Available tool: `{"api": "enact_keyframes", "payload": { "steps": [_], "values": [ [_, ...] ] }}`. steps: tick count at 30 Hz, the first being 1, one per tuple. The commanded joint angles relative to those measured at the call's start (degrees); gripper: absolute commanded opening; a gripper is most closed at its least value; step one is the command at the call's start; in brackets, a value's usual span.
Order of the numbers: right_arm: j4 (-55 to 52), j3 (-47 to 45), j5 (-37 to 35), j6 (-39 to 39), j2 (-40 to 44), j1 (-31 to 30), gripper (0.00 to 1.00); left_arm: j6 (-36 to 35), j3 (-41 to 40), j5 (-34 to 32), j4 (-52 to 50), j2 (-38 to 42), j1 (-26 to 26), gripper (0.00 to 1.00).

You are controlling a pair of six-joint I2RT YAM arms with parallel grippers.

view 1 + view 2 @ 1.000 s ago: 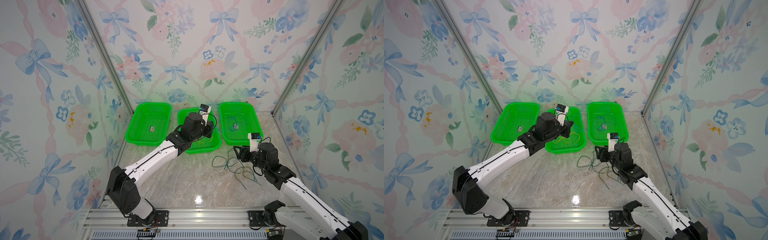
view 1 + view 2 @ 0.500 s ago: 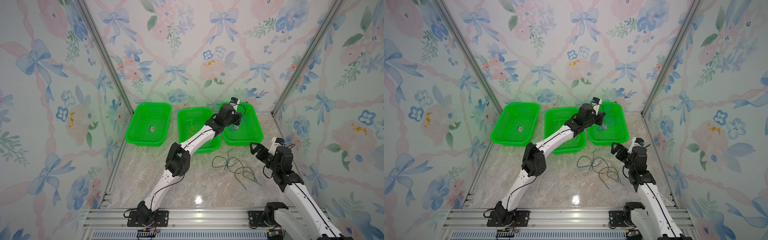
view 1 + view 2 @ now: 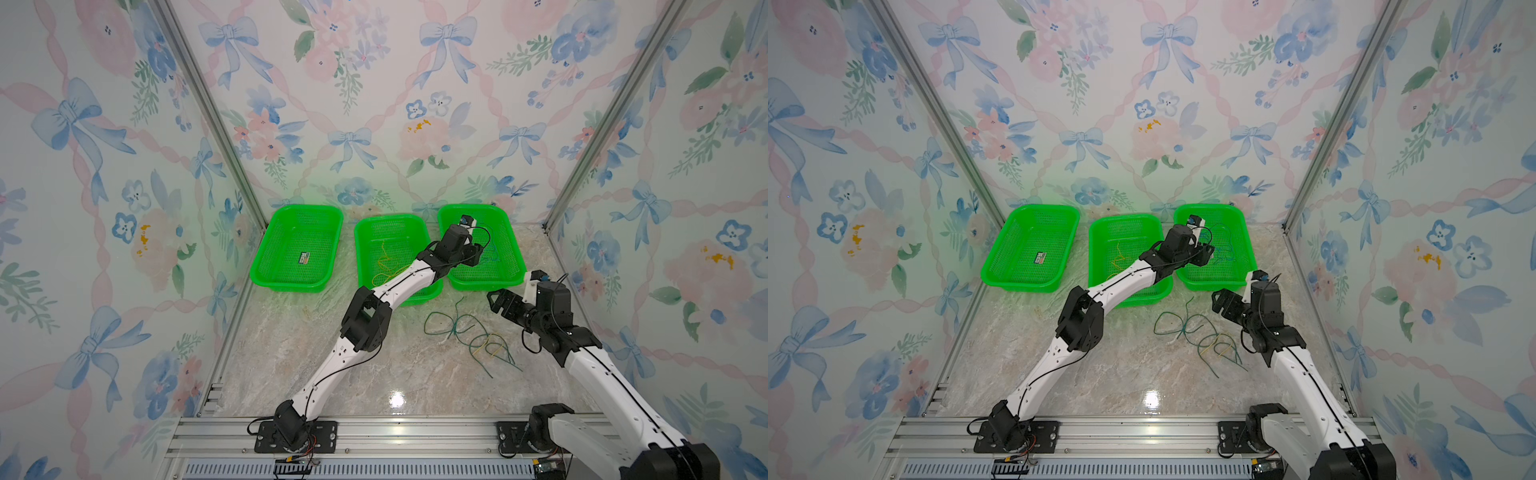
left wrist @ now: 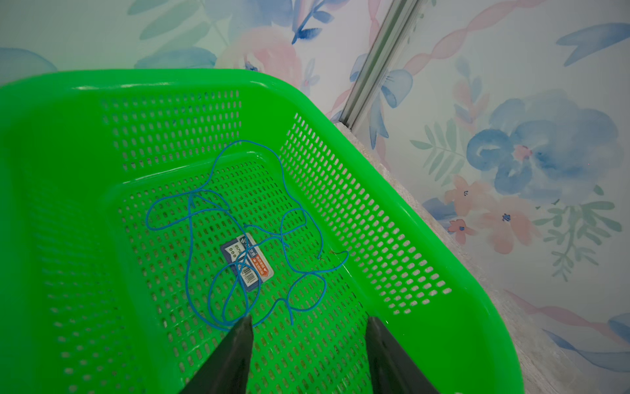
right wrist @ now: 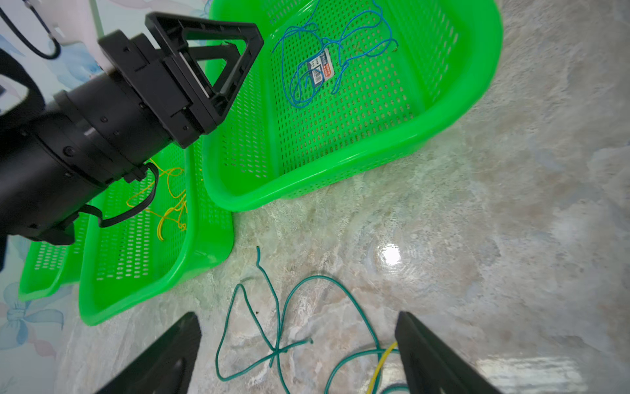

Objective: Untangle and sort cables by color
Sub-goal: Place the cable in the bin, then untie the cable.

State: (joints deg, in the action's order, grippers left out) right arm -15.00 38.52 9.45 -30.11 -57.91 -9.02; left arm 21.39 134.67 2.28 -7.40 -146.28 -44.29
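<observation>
Several blue cables (image 4: 238, 238) lie curled on the floor of the right green basket (image 4: 426, 238). My left gripper (image 4: 308, 324) hovers open just above them with nothing between its fingers; in a top view the left gripper (image 3: 476, 253) is over that basket. On the marble table a tangle of dark green cables (image 3: 457, 328) holds one yellow cable (image 3: 492, 347). My right gripper (image 5: 296, 317) stands open and empty above the green cables (image 5: 272, 324), at the tangle's right in a top view (image 3: 498, 301). Yellow cables (image 3: 386, 266) lie in the middle basket (image 3: 390, 218).
The left basket (image 3: 291, 286) holds only a small label. The three baskets stand side by side against the back wall. My left arm (image 3: 399, 282) stretches across the middle basket. Floral walls close in left, right and behind.
My left arm swung from the middle basket over to the right basket, and its jaws have opened there. My right gripper drew back to the right of the tangle.
</observation>
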Motion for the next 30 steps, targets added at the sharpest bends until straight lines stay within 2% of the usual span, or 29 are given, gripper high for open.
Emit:
{"api": "enact_keyframes", "payload": {
  "steps": [1,5,9,12,14,20,21,22,23,25,26,28,30],
  "values": [
    [-5.39,2.88,-0.77,4.8,-4.05,-4.82,0.87,-3.7,-8.58,-2.12,1.6,14.09,-0.36,0.6],
    [-4.36,3.82,-1.4,4.73,-9.37,-10.23,0.83,-4.48,-24.63,-7.31,1.56,27.93,-0.18,0.63],
    [-0.23,2.93,-2.75,5.49,-14.59,-12.29,0.79,-3.92,-41.22,-10.52,1.61,41.27,0.25,0.64],
    [4.49,2.47,-3.12,5.29,-18.78,-12.56,0.71,-2.78,-53.05,-12.98,1.65,50.88,0.34,0.67],
    [8.84,2.03,-3.44,3.38,-21.48,-12.45,0.59,-2.07,-60.35,-14.24,1.65,57.3,0.44,0.72],
    [18.77,3.57,-5.75,1.42,-31.87,-13.76,0.55,0.86,-79.29,-16.48,1.55,74.21,1.22,0.87],
    [20.64,3.64,-5.85,1.35,-33.61,-13.83,0.53,1.3,-81.59,-16.44,1.59,76.62,1.3,0.92],
    [22.3,3.94,-6.09,1.38,-35.38,-14.06,0.5,1.67,-83.49,-16.21,1.58,78.9,1.36,0.98],
    [23.43,4.22,-6.28,1.54,-36.5,-14.25,0.43,1.94,-85.11,-15.88,1.55,80.61,1.38,0.98],
    [25.06,4.85,-6.26,1.73,-39.11,-14.48,0.16,2.0,-88.02,-14.21,1.54,84.03,1.49,0.98],
    [25.2,4.56,-6.6,1.48,-38.49,-14.66,0.07,1.99,-88.96,-13.51,1.56,85.24,1.44,0.98],
    [24.35,3.47,-7.95,1.54,-33.98,-15.33,0.0,2.22,-90.55,-11.44,1.57,87.61,1.4,0.98],
    [20.88,3.27,-9.42,2.76,-29.32,-16.2,0.0,2.69,-91.15,-9.66,1.64,88.56,1.19,0.98]
  ]
}}
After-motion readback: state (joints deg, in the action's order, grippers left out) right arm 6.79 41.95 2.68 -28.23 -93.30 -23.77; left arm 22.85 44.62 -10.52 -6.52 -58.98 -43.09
